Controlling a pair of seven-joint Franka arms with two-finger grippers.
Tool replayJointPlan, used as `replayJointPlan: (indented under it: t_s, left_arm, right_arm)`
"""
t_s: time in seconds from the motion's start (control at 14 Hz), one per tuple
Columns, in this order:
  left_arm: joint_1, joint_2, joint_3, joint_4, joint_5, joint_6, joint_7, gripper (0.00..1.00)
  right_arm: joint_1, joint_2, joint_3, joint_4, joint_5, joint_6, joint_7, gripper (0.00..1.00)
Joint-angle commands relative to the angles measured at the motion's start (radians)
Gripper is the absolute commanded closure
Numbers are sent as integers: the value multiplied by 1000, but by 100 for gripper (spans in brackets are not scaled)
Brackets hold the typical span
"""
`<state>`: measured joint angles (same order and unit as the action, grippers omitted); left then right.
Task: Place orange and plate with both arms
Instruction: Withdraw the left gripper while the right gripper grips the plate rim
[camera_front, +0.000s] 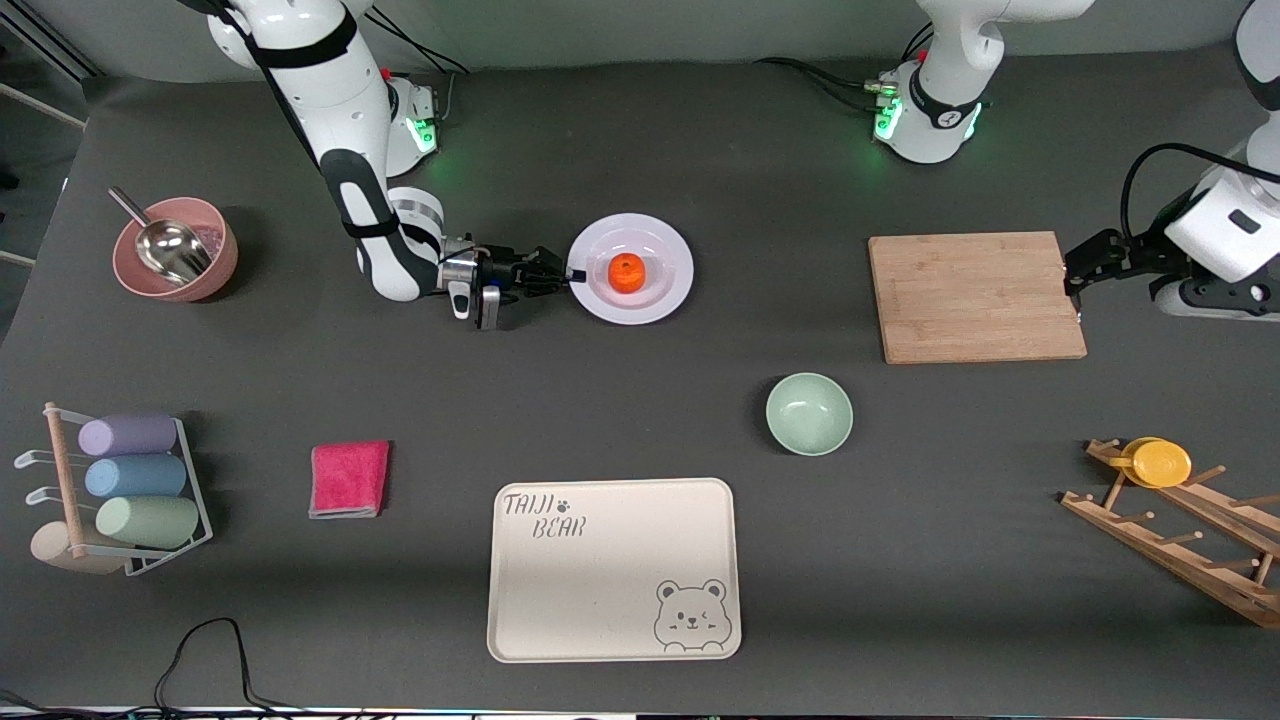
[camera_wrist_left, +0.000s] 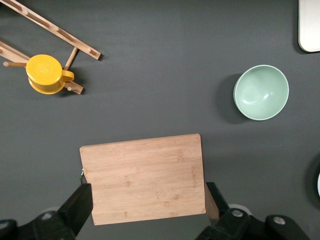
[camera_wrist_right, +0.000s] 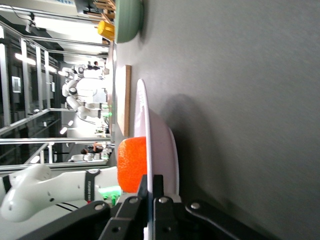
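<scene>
My right gripper (camera_front: 566, 276) pinches the plate (camera_front: 660, 297) by its rim; the plate is held flat just above mid-table, orange (camera_front: 626, 271) at its centre. My left gripper (camera_front: 1075, 283) waits, fingers apart, over the board (camera_front: 975, 296).

Right gripper (camera_front: 572, 273) pinched low; left gripper (camera_front: 1074, 287) apparently spread, aloft.
</scene>
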<state>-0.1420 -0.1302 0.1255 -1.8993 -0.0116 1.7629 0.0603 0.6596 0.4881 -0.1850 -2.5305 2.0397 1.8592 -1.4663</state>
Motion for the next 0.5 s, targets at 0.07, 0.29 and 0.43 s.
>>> replayJointPlan:
  t_s: [0.07,0.29,0.43]
  left_arm:
    - [-22,-2,19,20,6,-55,9,0]
    - [-27,9,20,28,7,-53,0,0]
    - [-28,4,19,17,7,-45,-54,0]
  right_arm:
    - [-14,-97,-10,1,17,-58,73,100]
    - [-23,-190,-10,2,7,-58,180,100]
    - [-23,-227,-13,19,-19,-55,234,100]
